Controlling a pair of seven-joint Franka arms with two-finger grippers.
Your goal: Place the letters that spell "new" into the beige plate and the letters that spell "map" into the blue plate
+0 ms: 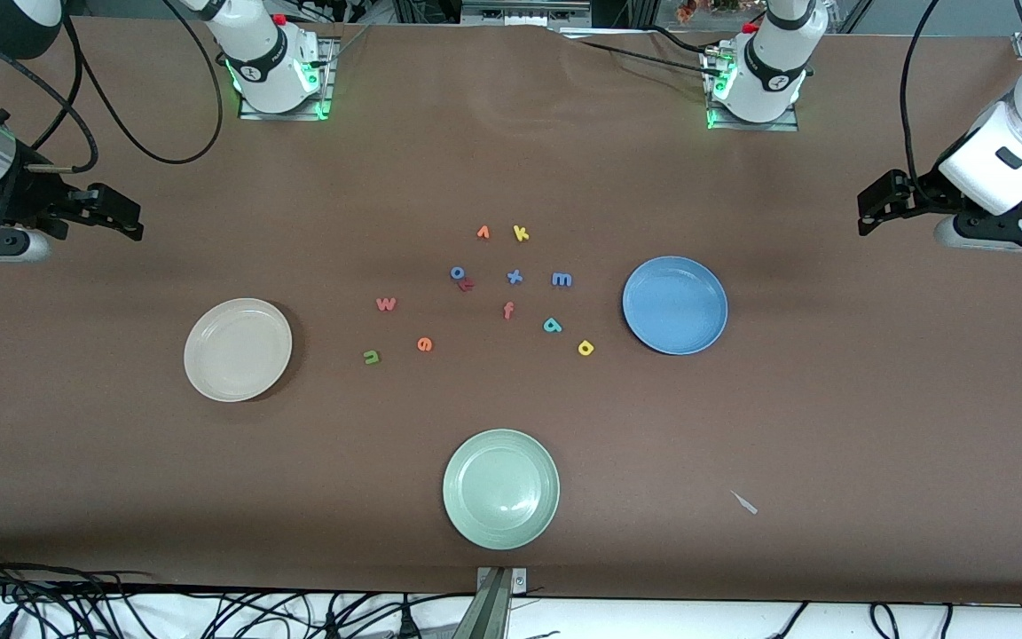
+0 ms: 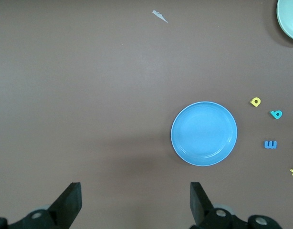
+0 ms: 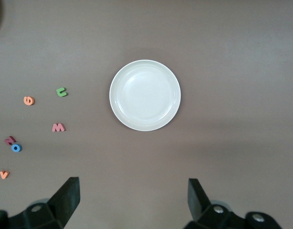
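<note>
Splitting by arm is suggested: green n (image 1: pixel 372 357), orange e (image 1: pixel 424 344) and pink w (image 1: pixel 386 303) lie beside the beige plate (image 1: pixel 200 373), toward the right pincer (image 1: pixel 125 220). Blue m (image 1: pixel 562 280), teal a (image 1: pixel 552 325) and yellow p (image 1: pixel 586 348) lie beside the blue plate (image 1: pixel 653 333), toward the left pincer (image 1: pixel 875 209). Both pincers are seen open, empty, at the table's ends.

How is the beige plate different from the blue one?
The beige plate is cream-coloured, the blue plate medium blue. The beige plate lies toward the right arm's end of the table, the blue plate toward the left arm's end. The beige plate lies slightly nearer the front camera. Both are round, shallow, rimmed, similar in size and empty.
</note>
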